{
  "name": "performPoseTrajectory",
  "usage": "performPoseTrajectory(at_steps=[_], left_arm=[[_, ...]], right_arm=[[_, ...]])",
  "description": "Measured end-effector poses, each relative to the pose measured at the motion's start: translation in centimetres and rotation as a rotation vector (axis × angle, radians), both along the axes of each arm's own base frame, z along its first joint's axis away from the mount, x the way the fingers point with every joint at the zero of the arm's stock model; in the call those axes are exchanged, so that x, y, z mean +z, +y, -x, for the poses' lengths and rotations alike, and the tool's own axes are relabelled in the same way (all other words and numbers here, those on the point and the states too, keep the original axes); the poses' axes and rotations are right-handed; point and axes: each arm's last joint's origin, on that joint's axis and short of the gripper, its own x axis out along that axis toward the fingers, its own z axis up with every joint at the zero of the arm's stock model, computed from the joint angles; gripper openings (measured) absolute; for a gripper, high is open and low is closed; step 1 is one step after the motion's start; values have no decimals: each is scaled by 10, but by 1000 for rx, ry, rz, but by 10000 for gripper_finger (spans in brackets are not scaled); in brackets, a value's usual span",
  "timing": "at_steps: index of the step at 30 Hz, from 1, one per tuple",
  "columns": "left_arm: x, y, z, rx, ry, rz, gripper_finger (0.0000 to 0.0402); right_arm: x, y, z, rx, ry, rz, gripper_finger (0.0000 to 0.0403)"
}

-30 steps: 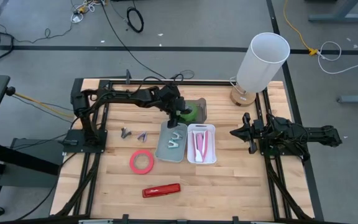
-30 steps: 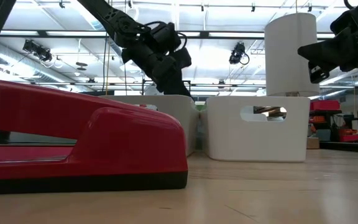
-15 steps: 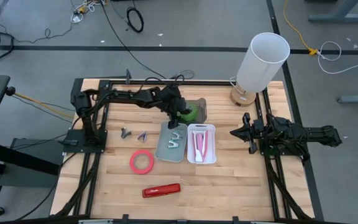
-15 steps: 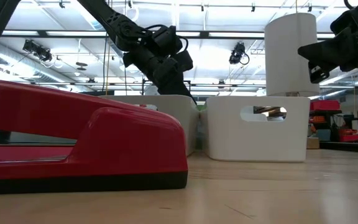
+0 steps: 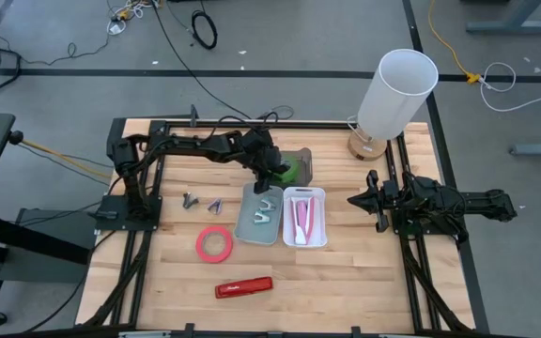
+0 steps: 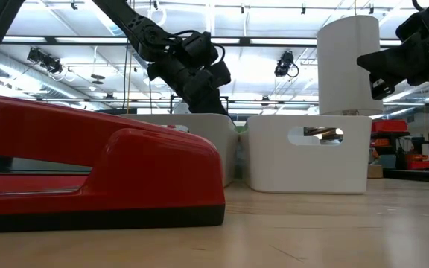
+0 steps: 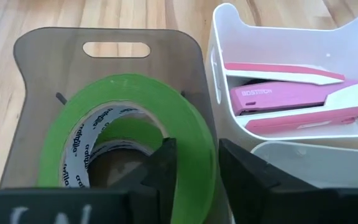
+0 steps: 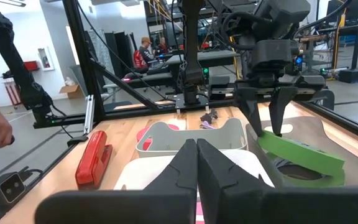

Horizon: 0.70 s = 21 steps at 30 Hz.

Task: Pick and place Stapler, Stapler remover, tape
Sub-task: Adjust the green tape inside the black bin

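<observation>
A glossy green tape roll (image 7: 166, 124) lies tilted on a smooth dark grey tray (image 7: 42, 81) with a slot handle, at the far middle of the wooden desk (image 5: 346, 282). The left tool (image 7: 194, 165) straddles the roll's wall, one finger inside the core, one outside, closing on it. Beside the tray stand a white and a grey plastic bin: one (image 5: 305, 218) holds a pink stapler (image 7: 297, 99), the other (image 5: 258, 214) two metal staple removers (image 5: 265, 212). Two more removers (image 5: 202, 201) lie on the bare wood, with a flat red tape ring (image 5: 214, 244) and a red stapler (image 5: 244, 286) nearer the front. The right tool (image 5: 355, 200) rests pinched together at the desk's right, holding nothing.
</observation>
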Motion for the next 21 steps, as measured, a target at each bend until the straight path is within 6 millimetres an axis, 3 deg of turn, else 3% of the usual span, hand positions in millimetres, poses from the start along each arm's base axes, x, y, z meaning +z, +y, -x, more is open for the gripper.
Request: performPoseTrajectory(at_steps=[9,21], left_arm=[[-1,2,0,48,20,-61,76],[-1,5,2,139,62,-141,69]], right_arm=[[0,0,0,0,0,0,4],[0,0,0,0,0,0,4]])
